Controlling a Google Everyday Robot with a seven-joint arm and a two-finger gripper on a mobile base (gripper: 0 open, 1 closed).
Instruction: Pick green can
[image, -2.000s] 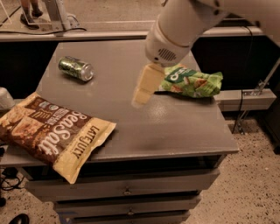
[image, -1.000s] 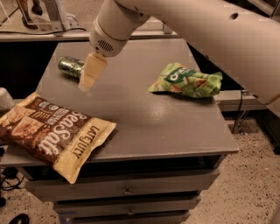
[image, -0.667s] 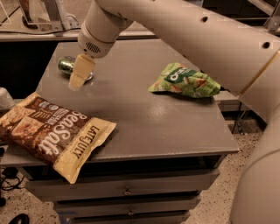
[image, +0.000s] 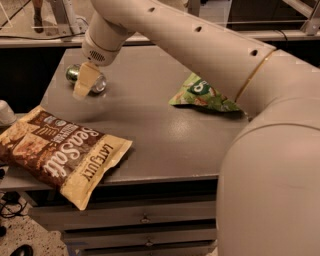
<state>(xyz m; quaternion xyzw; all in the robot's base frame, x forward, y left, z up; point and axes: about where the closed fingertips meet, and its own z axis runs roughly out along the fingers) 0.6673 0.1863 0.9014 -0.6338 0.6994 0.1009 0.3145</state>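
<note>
The green can (image: 73, 73) lies on its side at the far left of the grey table (image: 165, 140), dark green with silver ends. My gripper (image: 81, 84) hangs from the cream arm that reaches in from the right. It is right in front of the can's middle and covers it. Only the can's two ends show on either side. I cannot tell whether the gripper touches the can.
A brown Sea Salt chip bag (image: 60, 150) lies at the front left, overhanging the table's edge. A crinkled green chip bag (image: 202, 95) lies at the right, partly behind my arm. A white object (image: 5, 112) sits at the left edge. Drawers (image: 145, 220) are below the tabletop.
My gripper has swept left from the table's middle to the can and come down in front of it. The arm now fills the right side. The can and bags have not moved.
</note>
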